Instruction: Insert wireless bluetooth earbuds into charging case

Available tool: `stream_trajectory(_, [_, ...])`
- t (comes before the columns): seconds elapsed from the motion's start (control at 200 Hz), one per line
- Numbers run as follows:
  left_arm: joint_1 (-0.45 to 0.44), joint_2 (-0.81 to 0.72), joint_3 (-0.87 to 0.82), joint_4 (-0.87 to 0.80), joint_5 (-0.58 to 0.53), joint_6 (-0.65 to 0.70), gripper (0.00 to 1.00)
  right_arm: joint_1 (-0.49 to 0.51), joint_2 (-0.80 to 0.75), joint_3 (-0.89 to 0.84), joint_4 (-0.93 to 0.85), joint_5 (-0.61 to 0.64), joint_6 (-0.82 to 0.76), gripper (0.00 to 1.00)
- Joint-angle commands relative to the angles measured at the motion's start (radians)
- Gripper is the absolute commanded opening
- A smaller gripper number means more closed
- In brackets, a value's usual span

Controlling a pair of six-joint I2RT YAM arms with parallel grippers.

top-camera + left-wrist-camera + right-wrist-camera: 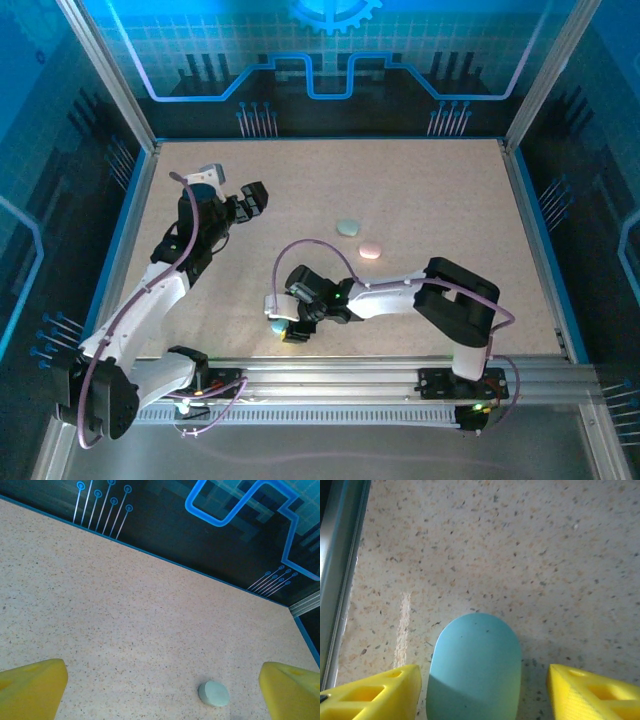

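A light blue oval case (475,670) lies flat and closed on the table near the front rail, seen small in the top view as the blue case (274,324). My right gripper (482,697) is open and low around it, one yellow finger (370,695) close by its left side and the other well off to its right. My left gripper (162,700) is open above bare table at the back left, with a pale teal case (214,693) lying between its fingers' line and the right finger (292,692). The earbuds are out of view.
A pink oval case (369,249) lies mid-table just right of the teal case (347,228). The metal front rail (337,580) runs close in front of the blue case. Blue walls (330,70) enclose the speckled table (420,190).
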Motion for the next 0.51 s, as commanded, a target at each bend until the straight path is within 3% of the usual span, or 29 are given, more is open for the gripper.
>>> stream_trajectory(0.0, [0.008, -0.024, -0.016, -0.015, 0.017, 0.003, 0.99, 0.010, 0.025, 0.022, 0.024, -0.026, -0.001, 0.68])
stream_trajectory(0.19, [0.008, -0.020, -0.017, -0.011, 0.028, -0.003, 0.99, 0.008, 0.052, 0.023, 0.045, -0.011, 0.015, 0.63])
stream_trajectory(0.28, [0.009, -0.023, -0.015, -0.009, 0.040, 0.006, 0.98, 0.007, 0.036, 0.008, 0.059, -0.003, 0.020, 0.53])
stream_trajectory(0.395, [0.008, -0.027, -0.018, 0.008, 0.068, 0.020, 0.97, -0.002, -0.038, -0.028, 0.071, 0.006, 0.023, 0.42])
stream_trajectory(0.5, [0.008, -0.027, -0.023, 0.050, 0.137, 0.034, 0.94, -0.027, -0.152, -0.071, 0.072, 0.013, 0.029, 0.39])
